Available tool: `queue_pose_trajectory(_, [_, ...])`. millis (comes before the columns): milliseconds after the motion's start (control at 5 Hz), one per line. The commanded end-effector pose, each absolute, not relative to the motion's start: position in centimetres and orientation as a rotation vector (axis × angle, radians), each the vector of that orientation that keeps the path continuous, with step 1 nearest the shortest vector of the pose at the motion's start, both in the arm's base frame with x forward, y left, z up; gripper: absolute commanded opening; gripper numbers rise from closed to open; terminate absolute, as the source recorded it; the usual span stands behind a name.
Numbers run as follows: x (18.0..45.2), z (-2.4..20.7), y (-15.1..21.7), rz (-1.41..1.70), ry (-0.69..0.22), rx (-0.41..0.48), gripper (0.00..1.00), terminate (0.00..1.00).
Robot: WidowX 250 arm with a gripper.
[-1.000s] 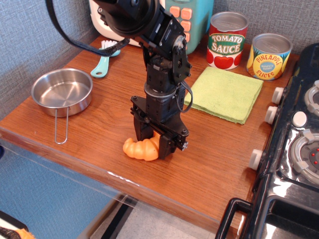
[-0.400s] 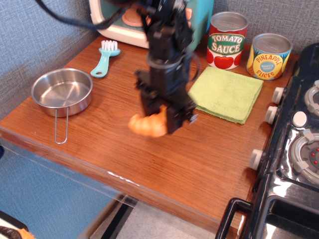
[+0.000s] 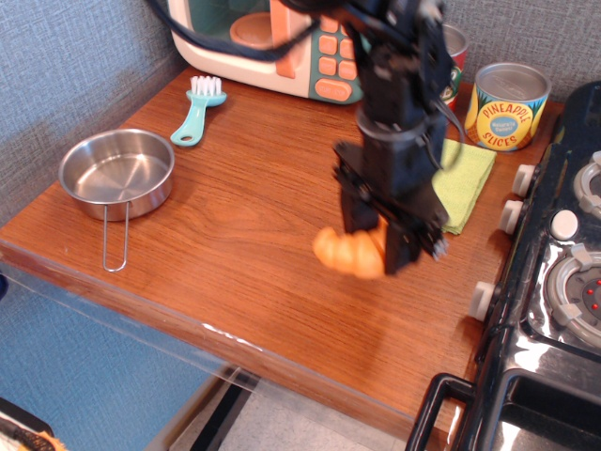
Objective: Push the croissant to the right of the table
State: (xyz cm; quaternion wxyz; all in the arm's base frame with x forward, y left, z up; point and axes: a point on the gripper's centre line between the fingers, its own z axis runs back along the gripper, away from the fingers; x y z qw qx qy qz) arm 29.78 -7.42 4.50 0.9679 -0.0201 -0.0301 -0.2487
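pinching the croissant [image 3: 349, 253] at its right end, the gripper [image 3: 383, 246] holds something seemingly light, rigid and slick above the table [image 3: 235, 225].

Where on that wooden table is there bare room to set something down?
The widest bare stretch of the table lies between the steel pan and the gripper holding the croissant. Another strip runs along the front edge toward the stove. The back right is crowded: green cloth, pineapple can, tomato sauce can.
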Motion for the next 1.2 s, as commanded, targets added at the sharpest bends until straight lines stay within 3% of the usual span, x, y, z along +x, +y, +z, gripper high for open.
queue_pose_trajectory(0, [29.4, 3.0, -7.4, -0.545, -0.036, -0.011, 0.0, 0.0])
queue_pose_trajectory(200, [28.7, 2.0, -7.6, -0.6, -0.018, -0.005, 0.0, 0.0])
queue_pose_trajectory(400, [28.1, 2.0, -8.0, -0.618, -0.017, 0.0, 1.0, 0.0])
queue_pose_trajectory(600, [28.0, 3.1, -8.2, -0.631, -0.039, -0.028, 1.0, 0.0])
queue_pose_trajectory(800, [27.7, 6.4, -7.1, -0.596, -0.124, -0.038, 1.0, 0.0])
queue_pose_trajectory(1000, [27.7, 11.4, -3.5, -0.413, -0.245, -0.018, 1.0, 0.0])
